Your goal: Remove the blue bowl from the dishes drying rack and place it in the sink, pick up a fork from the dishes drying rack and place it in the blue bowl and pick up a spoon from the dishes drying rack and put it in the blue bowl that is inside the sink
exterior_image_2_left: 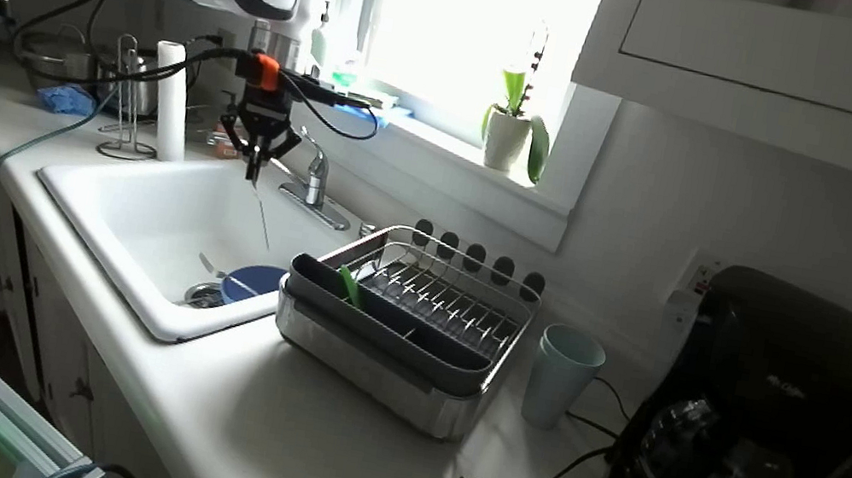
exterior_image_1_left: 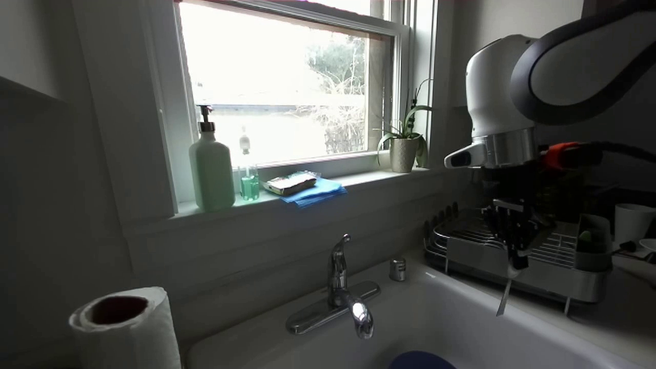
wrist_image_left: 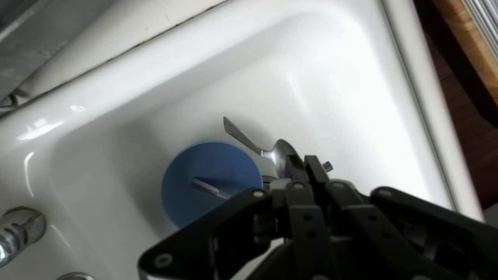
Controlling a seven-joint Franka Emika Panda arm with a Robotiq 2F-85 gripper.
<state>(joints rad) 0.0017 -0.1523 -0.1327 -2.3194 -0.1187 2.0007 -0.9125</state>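
Wrist view showed the jaws clenched on the spoon [wrist_image_left: 282, 151], its long axis slanting far-left; the blue bowl [wrist_image_left: 179, 198] lay below and left within the sink [wrist_image_left: 330, 89], so leftward travel appeared necessary.

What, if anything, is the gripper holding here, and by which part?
The gripper holds a spoon by its bowl end; in an exterior view its handle hangs below the grip.

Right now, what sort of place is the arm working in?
A kitchen, probably a home one: there's a white sink, a dishes drying rack beside it, and a coffee maker.
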